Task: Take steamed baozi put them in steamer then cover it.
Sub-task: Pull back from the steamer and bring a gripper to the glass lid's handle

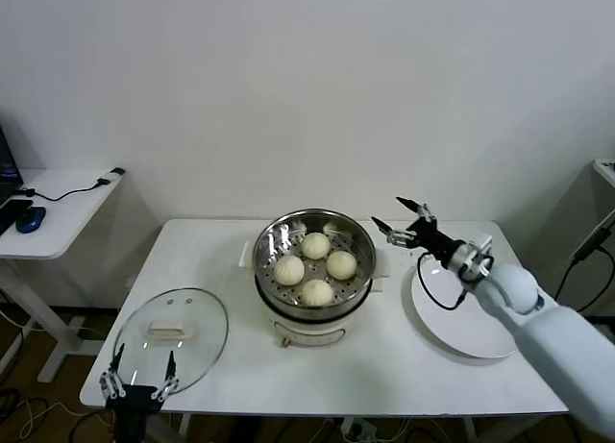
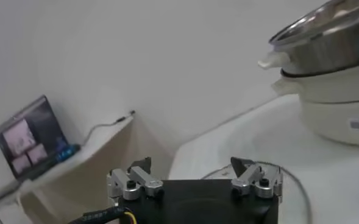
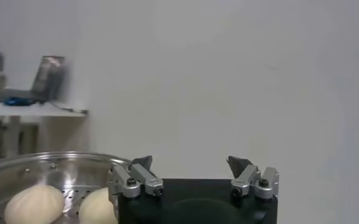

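Risk lies with the round transparent glass lid with white bar handle [image 1: 171, 332], flat on the white desk [image 1: 384, 361] at lower left. 4 cream-white dough buns [image 1: 315, 266] sit in the shiny stainless-steel steamer basket [image 1: 357, 237] at centre. Left claw [image 1: 140, 375], wide and empty, hovers at the lid's near rim; an off-centre grip could tilt it. Right claw [image 1: 399, 220], wide, holds nothing beside the steamer.

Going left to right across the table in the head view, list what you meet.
Left hand at the table's near edge → glass cover lying flat → steamer with four baozi inside → right hand, open, empty → white plate.
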